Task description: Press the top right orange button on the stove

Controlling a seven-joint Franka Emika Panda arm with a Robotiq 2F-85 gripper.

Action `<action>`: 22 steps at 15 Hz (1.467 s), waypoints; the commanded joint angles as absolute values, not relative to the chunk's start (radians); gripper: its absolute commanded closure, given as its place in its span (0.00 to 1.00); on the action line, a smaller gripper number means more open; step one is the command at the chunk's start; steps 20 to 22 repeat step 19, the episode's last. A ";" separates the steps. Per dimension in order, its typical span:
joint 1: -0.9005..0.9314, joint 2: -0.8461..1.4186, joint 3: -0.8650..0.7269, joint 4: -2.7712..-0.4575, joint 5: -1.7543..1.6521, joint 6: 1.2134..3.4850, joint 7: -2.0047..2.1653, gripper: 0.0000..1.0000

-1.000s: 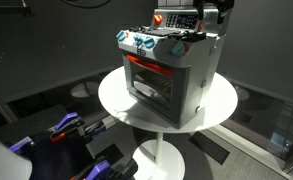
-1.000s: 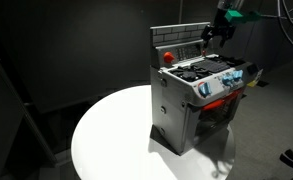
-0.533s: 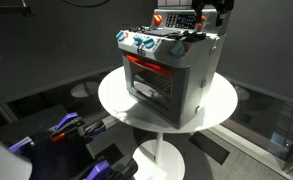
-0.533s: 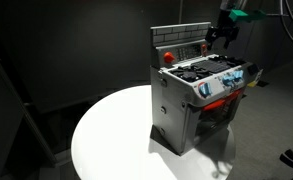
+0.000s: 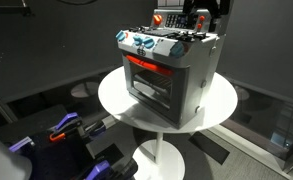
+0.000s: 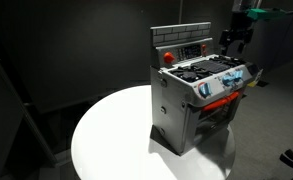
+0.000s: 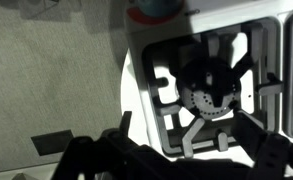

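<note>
Presently the pincer (image 6: 232, 38) hangs at the upper right of the frame, above the far end of the toy stove (image 6: 201, 95) and well apart from the round orange button (image 6: 167, 57) on the left of the raised back panel. Nothing touches that button. The wrist view shows a blue front knob at the top of the frame, with a black burner (image 7: 211, 88) directly below the camera.

Judgement: no contact is made at this moment, so the press remains to be done. The arm would need to line up over the button and push down on it.

The pincer carries nothing. How wide its jaws stand cannot be told, as they are dark shapes against dark ground.

The stove stands on the white round bench (image 5: 116, 100). No brand, label or lettering is legible in any view.
</note>
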State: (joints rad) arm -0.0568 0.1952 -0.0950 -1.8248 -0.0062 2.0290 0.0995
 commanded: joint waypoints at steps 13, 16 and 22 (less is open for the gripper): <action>-0.078 -0.179 -0.099 -2.188 -0.031 1.961 0.020 0.00; -0.075 -0.153 -0.095 -2.167 -0.012 1.952 0.038 0.00; -0.075 -0.160 -0.095 -2.178 -0.015 1.952 0.036 0.00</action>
